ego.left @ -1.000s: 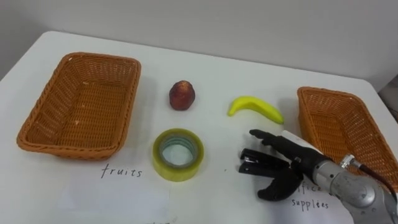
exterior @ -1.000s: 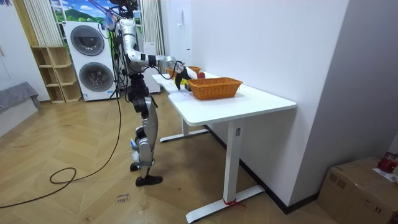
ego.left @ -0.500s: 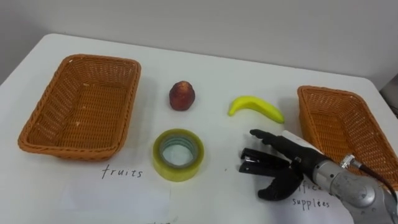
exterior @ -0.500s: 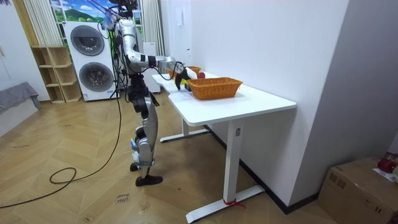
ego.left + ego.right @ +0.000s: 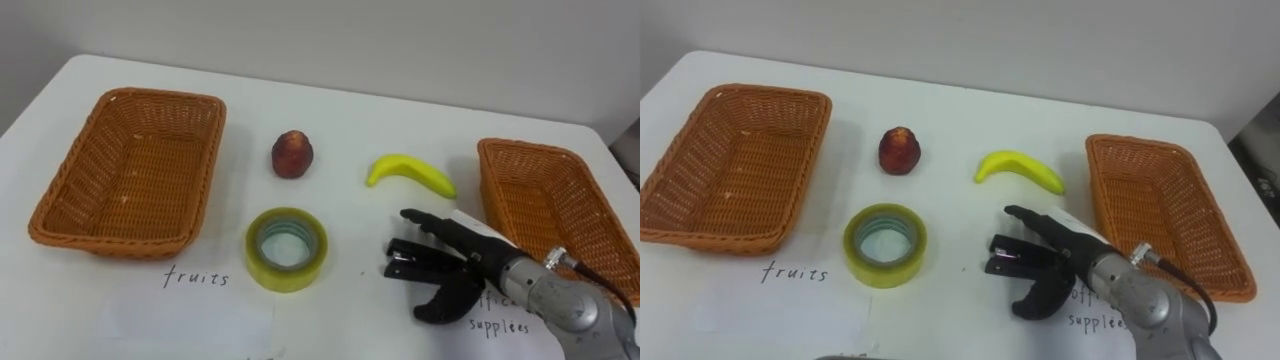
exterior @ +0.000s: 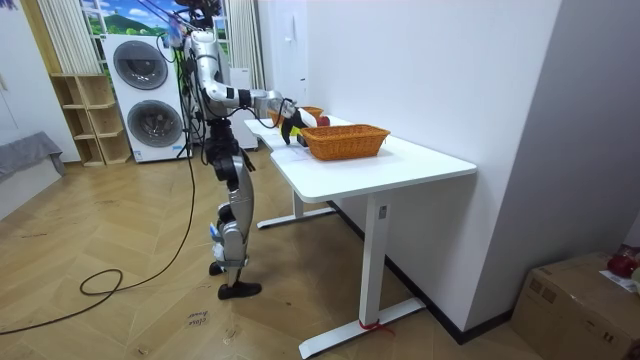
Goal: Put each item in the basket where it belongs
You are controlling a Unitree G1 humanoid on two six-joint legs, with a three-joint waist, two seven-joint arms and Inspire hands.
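A reddish peach (image 5: pixel 292 153) and a yellow banana (image 5: pixel 410 171) lie on the white table between two wicker baskets. The left basket (image 5: pixel 110 245) holds nothing and has a "fruits" label (image 5: pixel 196 277) in front of it. The right basket (image 5: pixel 520 148) also holds nothing. A yellow roll of tape (image 5: pixel 286 274) lies near the table's middle. My right hand (image 5: pixel 470 255) rests right of the tape with its fingers straight. They lie over a small black thing (image 5: pixel 398 262) with a shiny spot. The thumb hangs below it, apart.
A sheet with the handwritten supplies label (image 5: pixel 500 325) lies under my right wrist. In the room view I stand at the long side of the white table (image 6: pixel 400 160), which is against a wall. Washing machines (image 6: pixel 140 95) stand behind me.
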